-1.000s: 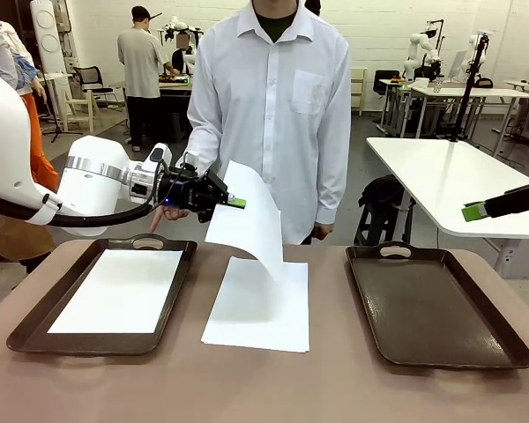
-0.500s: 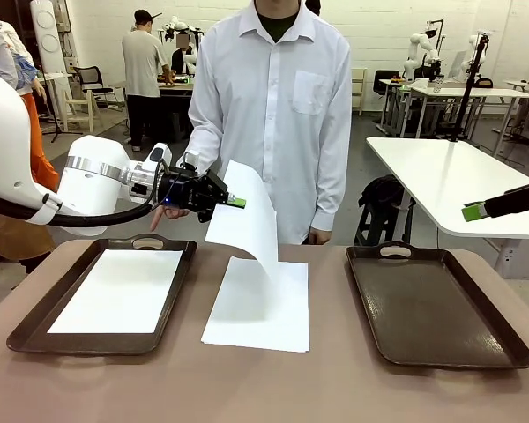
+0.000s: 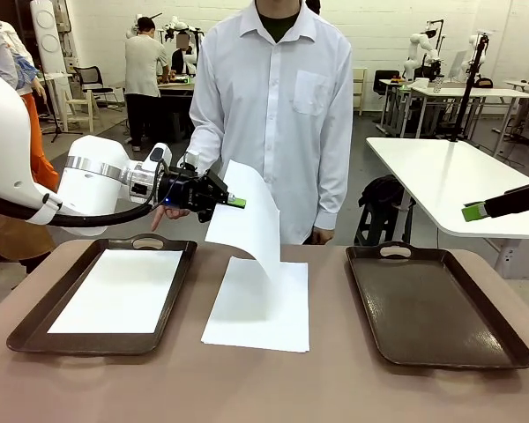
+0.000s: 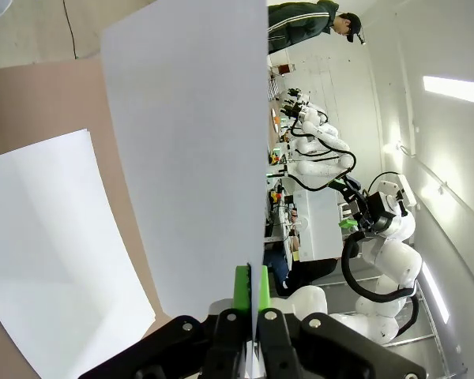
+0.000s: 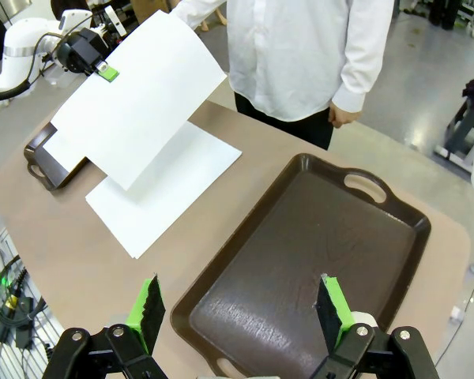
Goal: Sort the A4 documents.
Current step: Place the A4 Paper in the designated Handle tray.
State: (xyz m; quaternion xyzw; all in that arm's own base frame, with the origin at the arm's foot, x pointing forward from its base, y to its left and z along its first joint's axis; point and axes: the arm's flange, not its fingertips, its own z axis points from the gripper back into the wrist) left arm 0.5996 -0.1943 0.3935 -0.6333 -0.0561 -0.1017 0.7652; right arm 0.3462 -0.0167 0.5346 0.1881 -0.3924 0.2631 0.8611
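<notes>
A4 documents [image 3: 257, 308], plain white and blank, lie flat in a pile on the table [image 3: 335, 388] between the trays. One sheet [image 3: 119, 289] rests in the left tray [image 3: 35, 319]. The lifted sheet [image 3: 247, 216] curls in mid-air, the middle of one edge pinched tight by the left gripper [image 3: 236, 203]. The right gripper [image 5: 241, 306] hangs with jaws spread wide, facing the right tray [image 5: 395, 207].

Paper stack [image 3: 247, 319] lies between left tray [image 3: 31, 326], holding one sheet [image 3: 119, 289], and right tray [image 3: 432, 308].

Looking like a lab hall, judging by white worktables [image 3: 441, 176], a black stand [image 3: 470, 88], grey floor [image 3: 361, 150], people [image 3: 143, 70] working behind.
</notes>
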